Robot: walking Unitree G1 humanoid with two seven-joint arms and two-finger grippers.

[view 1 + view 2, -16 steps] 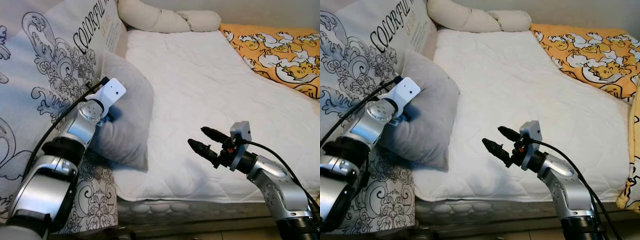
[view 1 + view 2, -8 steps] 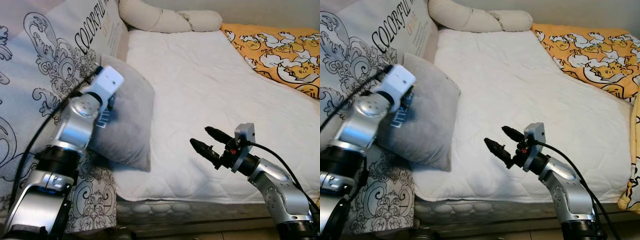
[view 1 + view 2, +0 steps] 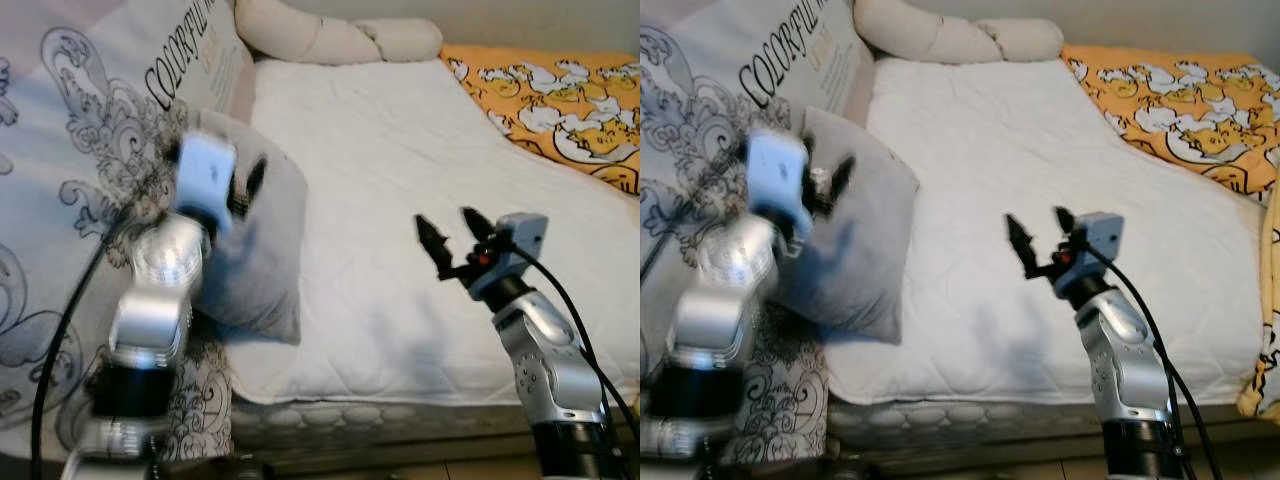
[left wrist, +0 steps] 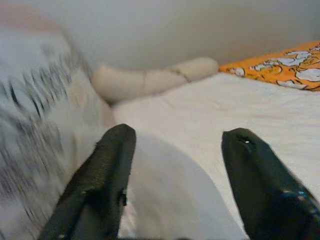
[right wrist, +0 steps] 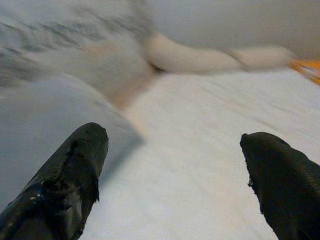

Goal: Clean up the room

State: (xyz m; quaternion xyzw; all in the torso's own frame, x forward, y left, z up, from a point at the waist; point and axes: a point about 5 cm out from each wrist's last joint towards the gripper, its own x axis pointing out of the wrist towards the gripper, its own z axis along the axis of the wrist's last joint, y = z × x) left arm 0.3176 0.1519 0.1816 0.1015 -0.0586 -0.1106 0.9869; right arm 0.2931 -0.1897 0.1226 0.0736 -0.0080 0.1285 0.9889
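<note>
Compared with one second ago, our left gripper (image 3: 240, 185) has let go of the grey pillow (image 3: 262, 250) and has lifted away from it; the arm is blurred, so it is moving. Our right gripper (image 3: 455, 235) has also turned and now points level over the white mattress (image 3: 400, 170). The pillow now leans upright at the left edge of the bed, against the large patterned cushion (image 3: 90, 170), but this step of the tidying does not seem finished yet. The left gripper has its two fingers spread wide and holds nothing; in the left wrist view the pillow lies just under the fingers (image 4: 100, 185), but we cannot tell if they touch it. The right gripper is spread wide too, empty, above the mattress and well apart from the pillow. The orange blanket (image 3: 550, 100) lies on the far right side.
</note>
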